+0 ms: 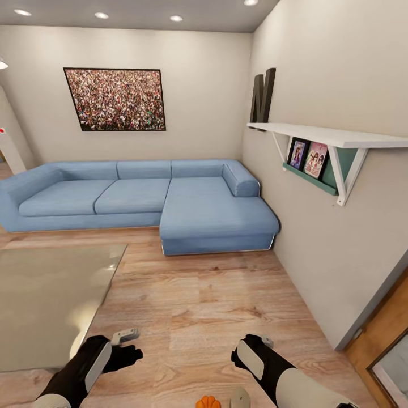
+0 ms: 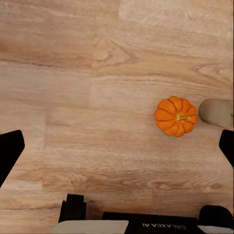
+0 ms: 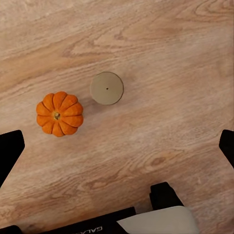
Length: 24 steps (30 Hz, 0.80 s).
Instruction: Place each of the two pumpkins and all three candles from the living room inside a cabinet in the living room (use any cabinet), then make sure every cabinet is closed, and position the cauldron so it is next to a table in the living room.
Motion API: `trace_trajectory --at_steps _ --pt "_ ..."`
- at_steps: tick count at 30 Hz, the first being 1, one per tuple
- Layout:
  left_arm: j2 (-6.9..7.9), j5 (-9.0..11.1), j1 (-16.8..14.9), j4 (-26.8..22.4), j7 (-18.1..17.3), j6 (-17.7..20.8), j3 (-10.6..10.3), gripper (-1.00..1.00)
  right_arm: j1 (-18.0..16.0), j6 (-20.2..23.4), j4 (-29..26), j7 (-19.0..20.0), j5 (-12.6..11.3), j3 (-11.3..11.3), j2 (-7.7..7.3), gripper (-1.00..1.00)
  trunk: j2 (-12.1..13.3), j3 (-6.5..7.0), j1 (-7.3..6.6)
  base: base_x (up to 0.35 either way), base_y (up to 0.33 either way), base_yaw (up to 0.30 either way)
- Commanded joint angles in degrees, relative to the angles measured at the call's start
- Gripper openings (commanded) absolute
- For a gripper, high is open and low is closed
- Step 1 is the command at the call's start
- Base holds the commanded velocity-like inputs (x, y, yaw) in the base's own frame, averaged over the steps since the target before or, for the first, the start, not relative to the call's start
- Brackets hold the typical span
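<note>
pumpkin (image 3: 59,113) upright on wood floor (image 1: 215,306), at bottom edge of head view between both arms; candle (image 3: 107,87) upright just beside it, small gap between, not touching. left claw (image 2: 117,151) released, fingers spread wide over bare floor, nothing held; pumpkin lies off to one side of it. right claw (image 3: 117,148) released, fingers spread, empty, above floor near pumpkin and candle. grey glossy table (image 1: 51,294) ahead at left, blue corner sofa (image 1: 170,198) behind it against wall
</note>
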Motion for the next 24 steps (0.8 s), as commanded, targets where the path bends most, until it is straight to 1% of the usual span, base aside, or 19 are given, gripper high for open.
trace_trajectory --at_steps 1,4,11,18,24 --pt "0.35 0.09 0.0 -0.17 -1.27 0.66 0.48 1.0 0.0 -0.03 0.0 0.0 0.0 0.0 0.03 1.0 -0.42 -0.19 0.23 0.0 0.0 0.0" --pt "0.82 0.08 0.0 -0.34 -2.84 1.49 1.03 1.0 0.02 -0.12 -0.02 0.01 0.05 0.03 0.18 1.0 -1.62 -0.72 0.89 0.0 0.0 0.0" --pt "1.7 0.2 0.0 -0.86 -3.62 2.33 1.33 1.0 0.03 -0.11 -0.02 0.01 0.09 0.13 0.3 1.0 -4.43 -1.98 2.42 0.0 0.0 0.0" --pt "1.82 0.22 0.0 -2.25 -3.77 3.01 1.35 1.0 0.04 -0.03 -0.08 0.01 0.16 0.38 0.58 1.0 -7.23 -3.24 3.96 0.0 0.0 0.0" --pt "1.84 0.23 0.0 -2.59 -3.76 3.21 1.35 1.0 0.04 0.01 -0.07 0.12 0.11 0.38 0.31 1.0 -9.64 -4.31 5.28 0.0 0.0 0.0"
